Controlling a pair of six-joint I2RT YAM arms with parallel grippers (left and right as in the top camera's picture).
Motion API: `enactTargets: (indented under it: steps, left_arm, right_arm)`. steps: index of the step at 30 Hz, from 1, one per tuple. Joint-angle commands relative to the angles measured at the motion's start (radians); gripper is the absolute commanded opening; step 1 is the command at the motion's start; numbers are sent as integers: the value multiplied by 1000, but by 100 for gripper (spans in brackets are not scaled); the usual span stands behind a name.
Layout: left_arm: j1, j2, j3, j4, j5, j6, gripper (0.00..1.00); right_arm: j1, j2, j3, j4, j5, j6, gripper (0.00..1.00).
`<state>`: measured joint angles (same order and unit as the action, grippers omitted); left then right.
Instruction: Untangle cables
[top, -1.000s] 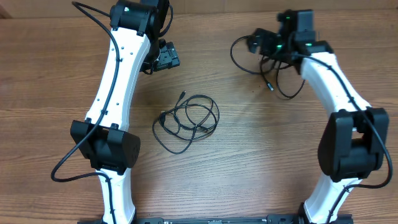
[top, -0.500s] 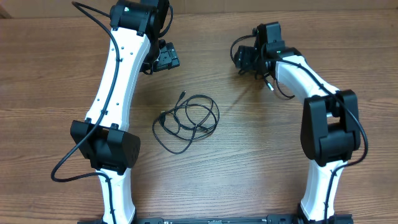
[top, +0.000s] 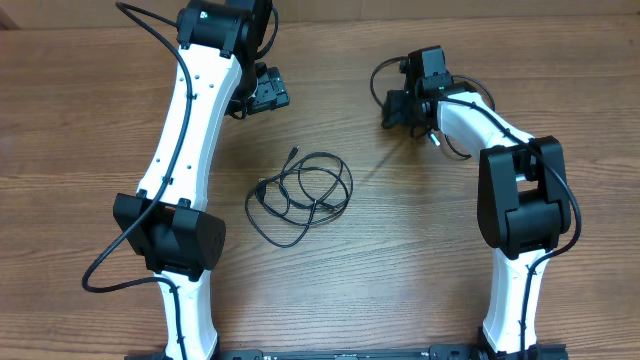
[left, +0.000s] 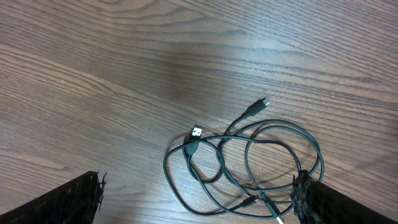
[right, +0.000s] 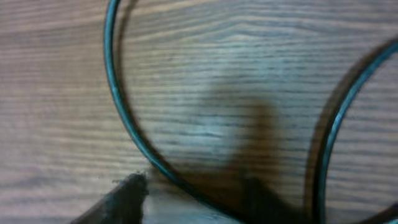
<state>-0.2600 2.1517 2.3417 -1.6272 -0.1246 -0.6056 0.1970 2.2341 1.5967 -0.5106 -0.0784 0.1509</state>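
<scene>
Overhead view: at one o'clock, a stray cable (right: 115, 99) is to be pinched by the right gripper (top: 397, 108) (closure indeterminable); left gripper (top: 262, 95) wide.

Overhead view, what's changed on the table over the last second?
The right hand swung to its left, toward the table's middle, with its arm folding up. It now sits low over the loose cable lying there; whether it has gripped it can't be told. The coiled cables at centre and the left hand, wide open, stayed put.
</scene>
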Motion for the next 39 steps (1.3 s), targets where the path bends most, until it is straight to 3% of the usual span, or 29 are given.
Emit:
enactTargets:
  steps: [1,4,9,17,23,30,39]
  left_arm:
    - [-2,3,-6,5,-13,8,100]
    - [-2,3,-6,8,-13,8,99]
    - [-2,3,-6,9,-13,8,100]
    - [-2,3,-6,10,-13,8,100]
    - [-2,3,-6,9,-13,8,99]
    - [-2,3,-6,8,-13,8,100]
    - [-2,3,-6,10,-13,8,100]
  right_arm:
    - [-1,13,-7,-44,-1,-3,20]
    - [-1,10,-4,-95,0,-2,4]
    - [-5,-19,17,-208,15,4,4]
    - [-9,-106,18,-455,246,8,4]
    - [-10,-114,18,-570,286,8,4]
    - [-13,-114,18,-621,576,69,4]
    - [-16,-150,22,-581,363,84,6]
